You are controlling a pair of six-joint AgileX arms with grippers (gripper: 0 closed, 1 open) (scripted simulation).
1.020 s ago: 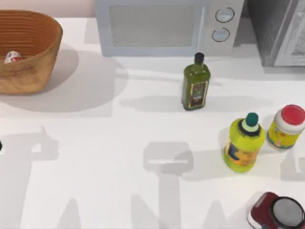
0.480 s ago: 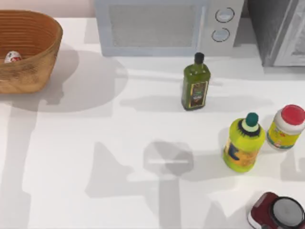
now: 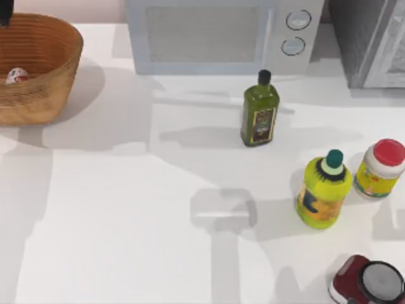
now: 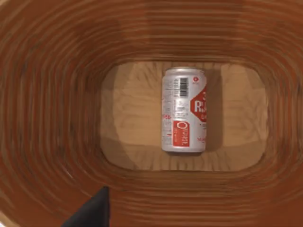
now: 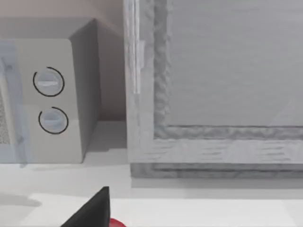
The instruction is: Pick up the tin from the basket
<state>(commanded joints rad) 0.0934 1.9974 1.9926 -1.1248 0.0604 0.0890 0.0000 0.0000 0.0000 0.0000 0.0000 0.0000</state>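
Tin (image 4: 184, 109) lies on its side on the floor of the basket (image 3: 54, 69), near the middle, barcode and red marking facing up. Basket sits at the counter's (image 3: 126, 221) far left corner, left of the microwave (image 3: 221, 35). Left tool (image 3: 6, 11) hovers over the basket's back rim, above the tin; cannot tell whether its fingers are apart or together, one dark fingertip (image 4: 92, 210) is visible. Right tool: one dark fingertip (image 5: 92, 208), state cannot tell, facing the grey cabinet right of the microwave. Green bottle (image 3: 259, 111) stands in front of the microwave, well apart from the basket.
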